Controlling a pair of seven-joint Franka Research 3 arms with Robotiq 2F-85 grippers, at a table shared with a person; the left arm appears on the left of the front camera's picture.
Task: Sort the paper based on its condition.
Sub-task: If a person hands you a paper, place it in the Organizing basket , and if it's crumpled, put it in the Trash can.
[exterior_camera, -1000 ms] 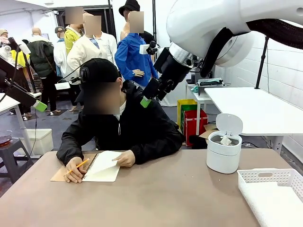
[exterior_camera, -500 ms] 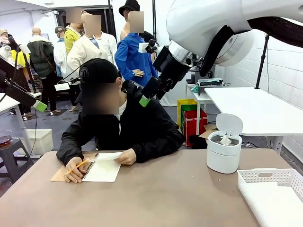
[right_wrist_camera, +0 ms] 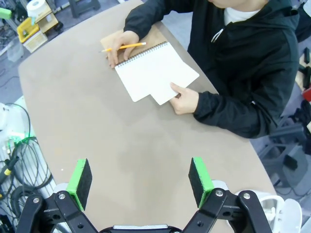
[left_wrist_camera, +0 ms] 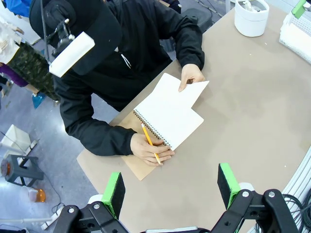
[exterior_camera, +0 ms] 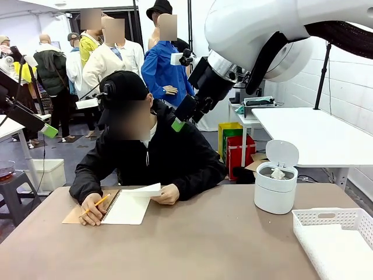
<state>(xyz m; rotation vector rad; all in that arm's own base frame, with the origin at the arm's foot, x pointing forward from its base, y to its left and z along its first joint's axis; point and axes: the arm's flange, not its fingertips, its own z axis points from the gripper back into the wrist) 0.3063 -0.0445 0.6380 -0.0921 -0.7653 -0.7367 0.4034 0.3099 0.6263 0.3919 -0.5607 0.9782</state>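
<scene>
The person's hand (exterior_camera: 168, 194) holds one flat white sheet of paper (exterior_camera: 141, 190) just above an open spiral notebook (exterior_camera: 125, 209). The same paper (left_wrist_camera: 187, 91) juts past the notebook's (left_wrist_camera: 167, 116) edge in the left wrist view. It shows as paper (right_wrist_camera: 167, 94) beside the notebook (right_wrist_camera: 148, 70) in the right wrist view. The other hand holds a yellow pencil (exterior_camera: 96, 203). My right gripper (exterior_camera: 182, 119) hangs high over the table, in front of the person's shoulder. Seen from the wrist, this right gripper (right_wrist_camera: 140, 179) is open and holds nothing. My left gripper (left_wrist_camera: 171, 187) is also open, high over the table's near side.
A white bin (exterior_camera: 275, 188) with its lid up stands at the right, with something white and crumpled inside. A white lattice basket (exterior_camera: 326, 220) sits at the front right corner. Bare brown tabletop (exterior_camera: 204, 239) lies between the notebook and the basket.
The person had a page lifted, laid it flat, and now holds a sheet raised and drawn toward the right. The person's head stays bowed toward the notebook. Neither gripper has moved.
</scene>
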